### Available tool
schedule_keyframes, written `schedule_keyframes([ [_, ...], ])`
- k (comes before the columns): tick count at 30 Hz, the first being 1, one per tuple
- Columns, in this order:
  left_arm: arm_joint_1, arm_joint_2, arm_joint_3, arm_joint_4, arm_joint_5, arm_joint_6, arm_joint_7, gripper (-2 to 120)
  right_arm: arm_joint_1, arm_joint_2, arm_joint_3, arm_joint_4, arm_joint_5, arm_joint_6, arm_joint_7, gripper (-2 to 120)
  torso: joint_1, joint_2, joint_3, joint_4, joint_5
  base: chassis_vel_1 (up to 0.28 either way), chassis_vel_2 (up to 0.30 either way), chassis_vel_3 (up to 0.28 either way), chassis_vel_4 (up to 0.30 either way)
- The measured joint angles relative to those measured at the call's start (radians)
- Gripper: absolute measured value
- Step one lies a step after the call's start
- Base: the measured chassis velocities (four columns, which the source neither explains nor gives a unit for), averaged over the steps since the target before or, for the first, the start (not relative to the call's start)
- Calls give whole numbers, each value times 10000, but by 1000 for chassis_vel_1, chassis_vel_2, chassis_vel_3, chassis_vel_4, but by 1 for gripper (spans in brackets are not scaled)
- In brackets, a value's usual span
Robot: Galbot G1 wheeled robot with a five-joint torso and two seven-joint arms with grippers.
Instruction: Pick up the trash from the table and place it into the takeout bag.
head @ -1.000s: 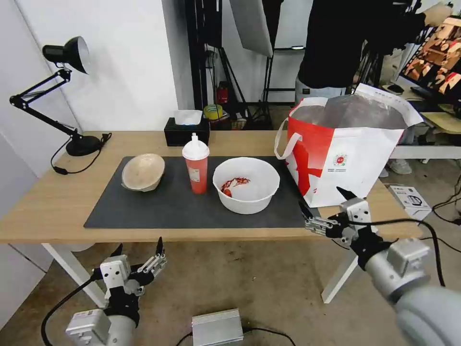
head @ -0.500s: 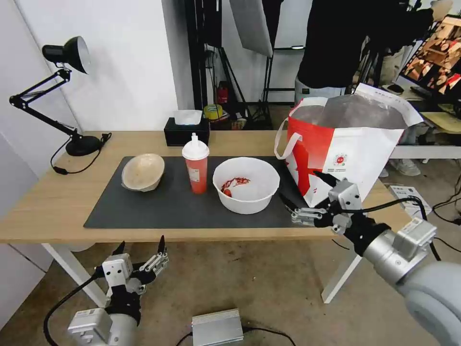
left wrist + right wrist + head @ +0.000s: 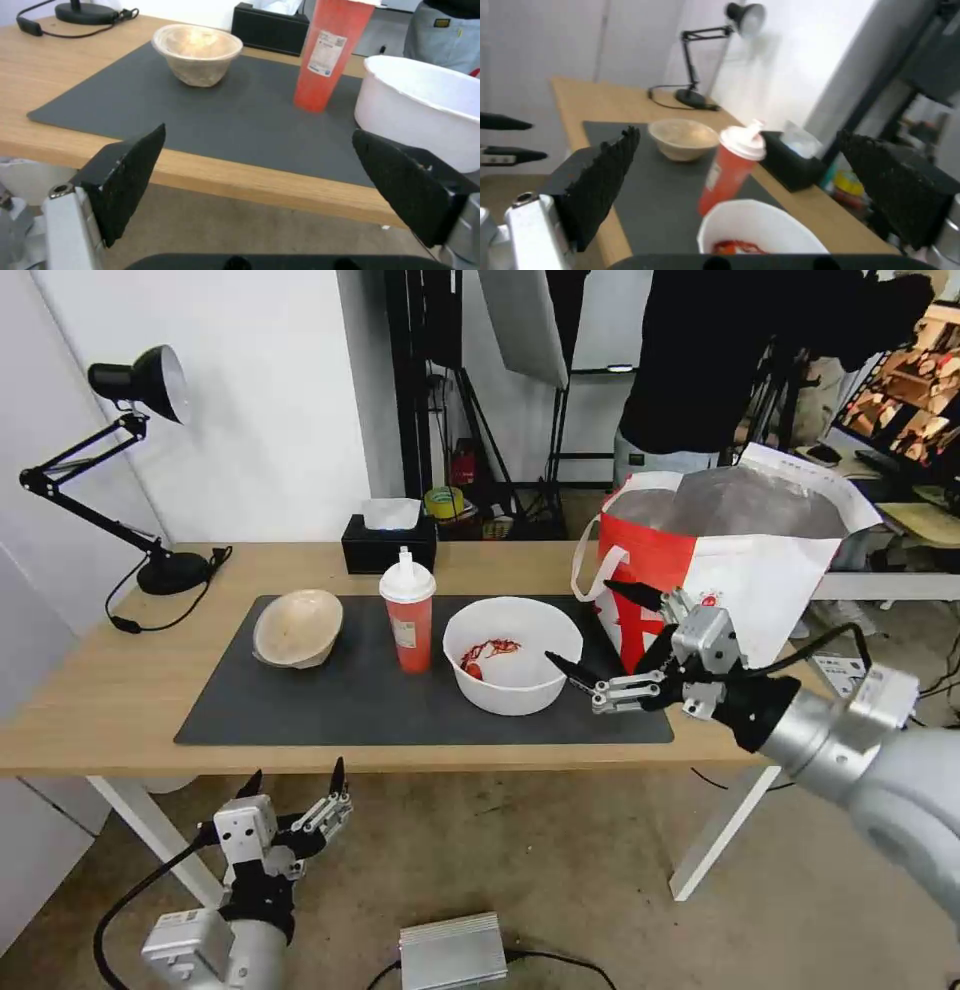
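Note:
On the dark mat of the table stand a beige pulp bowl, a red cup with a white lid and a wide white bowl holding red scraps. The red-and-white takeout bag stands open at the table's right end. My right gripper is open, hovering just right of the white bowl's rim, in front of the bag. My left gripper is open in front of the table's front edge. The wrist views show the same beige bowl, cup and white bowl.
A black tissue box sits behind the cup. A black desk lamp stands at the table's far left with its cable on the wood. A grey box lies on the floor. A person stands behind the bag.
My right gripper has risen from the table's front right corner and moved left toward the white bowl. The left gripper has barely moved.

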Motion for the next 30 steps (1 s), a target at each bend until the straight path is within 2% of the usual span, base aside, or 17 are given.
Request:
schedule_keyframes([
  [1, 0, 0, 0, 0, 0, 0, 0, 100, 0, 0, 0, 0, 0, 0, 0, 100, 0, 0, 0, 0, 0, 0, 0, 0, 0],
  [5, -42, -54, 1, 1, -8, 33, 4, 100, 1423, -68, -1494, -656, 12, -68, -532, 100, 0, 1, 1, -1, 0, 0, 0, 0, 0],
  [6, -42, -54, 1, 1, -8, 33, 4, 100, 1423, -68, -1494, -656, 12, -68, -532, 100, 0, 1, 1, -1, 0, 0, 0, 0, 0],
  [8, -89, -83, -7, 1, -8, 37, 8, 100, 2103, -58, -2230, -974, -66, -198, -684, 100, -1, 0, 0, -2, -1, 0, 0, 0, 0],
  [16, -114, -80, -125, 2, -18, 61, 1, 100, 3917, 428, -3841, -1937, -396, -380, -1273, 100, 0, 0, 0, -1, -2, 0, 0, 0, 0],
  [20, -118, -110, -138, 2, -30, 63, -7, 100, 5208, 767, -5147, -2568, -620, -525, -1496, 100, 0, 0, 0, 1, -2, 0, 0, 0, 0],
  [30, -227, -183, -127, 2, -88, 65, -12, 100, 6540, 989, -6715, -3431, -1099, -688, -1871, 100, 0, 0, 0, -1, -1, 0, 0, 0, 0],
])
